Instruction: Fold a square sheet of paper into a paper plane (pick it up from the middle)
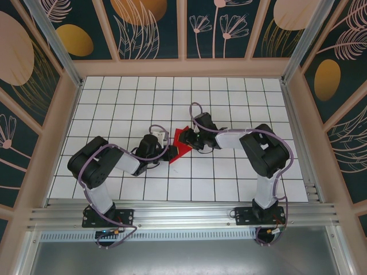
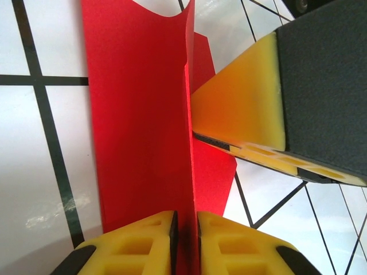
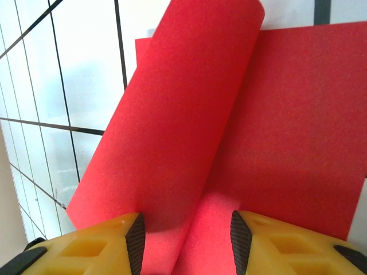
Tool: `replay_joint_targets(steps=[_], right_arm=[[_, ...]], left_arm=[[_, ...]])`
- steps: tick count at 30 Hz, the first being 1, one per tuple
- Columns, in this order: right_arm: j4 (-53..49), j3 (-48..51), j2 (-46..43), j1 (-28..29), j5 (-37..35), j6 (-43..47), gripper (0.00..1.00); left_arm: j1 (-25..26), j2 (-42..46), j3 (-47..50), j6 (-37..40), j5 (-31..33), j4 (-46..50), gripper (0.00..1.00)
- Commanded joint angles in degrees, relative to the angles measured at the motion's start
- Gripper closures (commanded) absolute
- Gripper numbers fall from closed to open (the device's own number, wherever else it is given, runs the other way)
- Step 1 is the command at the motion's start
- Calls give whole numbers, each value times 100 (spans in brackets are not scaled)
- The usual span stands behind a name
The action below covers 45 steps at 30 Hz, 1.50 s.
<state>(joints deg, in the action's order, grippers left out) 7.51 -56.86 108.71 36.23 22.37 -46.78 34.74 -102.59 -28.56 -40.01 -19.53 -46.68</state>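
Paper lies mid table between both grippers, partly folded with one flap curling up. Left gripper is nearly closed, not yet pinching a standing fold of the paper edge-on. Right gripper has its fingers well apart, straddling the curled flap without clamping it. One right finger sits against the fold's side

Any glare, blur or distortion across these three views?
Top external: even light, sharp; frame posts splay outward, wide-angle distortion. Left wrist: smeared glare patch on the table lower left; red paper saturated, little texture. Right wrist: paper grain crisp; claw fingers at the bottom edge soft.
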Motion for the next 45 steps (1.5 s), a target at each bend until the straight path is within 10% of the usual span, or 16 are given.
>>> replay_joint_targets(steps=[1, 18, 45], right_arm=[[-493, -132, 245, 28, -243, 122, 54], [-1971, -779, 746, 211, -1218, 182, 51], [-2728, -1108, 1254, 255, -1538, -409, 52]], left_arm=[[-68, -21, -23, -86, -97, 27, 78], [-354, 1107, 372, -312, 136, 669, 55], [-372, 969, -56, -139, -700, 805, 77]])
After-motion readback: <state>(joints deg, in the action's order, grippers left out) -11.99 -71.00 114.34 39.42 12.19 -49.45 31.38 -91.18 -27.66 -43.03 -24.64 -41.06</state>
